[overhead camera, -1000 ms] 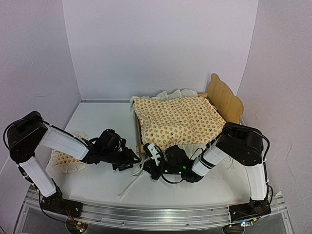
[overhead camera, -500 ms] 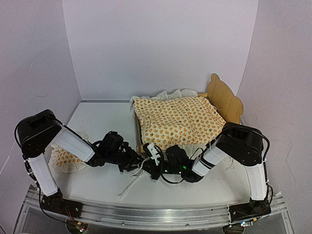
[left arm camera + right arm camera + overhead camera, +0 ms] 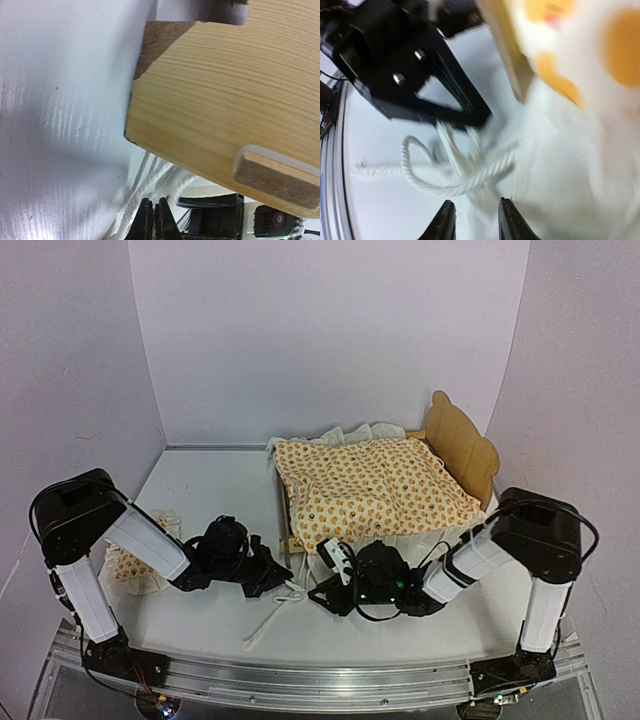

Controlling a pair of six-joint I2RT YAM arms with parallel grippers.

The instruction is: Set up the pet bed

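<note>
The pet bed stands at the back right, its plywood headboard upright. An orange-dotted cream mattress cover lies over it. White tie cords trail from the bed's near left corner onto the table. My left gripper is at that corner, under the footboard, and is shut on a tie cord. Its fingers are pressed together. My right gripper faces it from the right. It is open just short of the cords.
A small matching ruffled pillow lies at the left, beside the left arm. The purple walls close in on three sides. The metal rail runs along the near edge.
My left gripper has moved slightly right at the bed's corner and shut on the cords. My right gripper has opened, let go and drawn back a little to the right.
</note>
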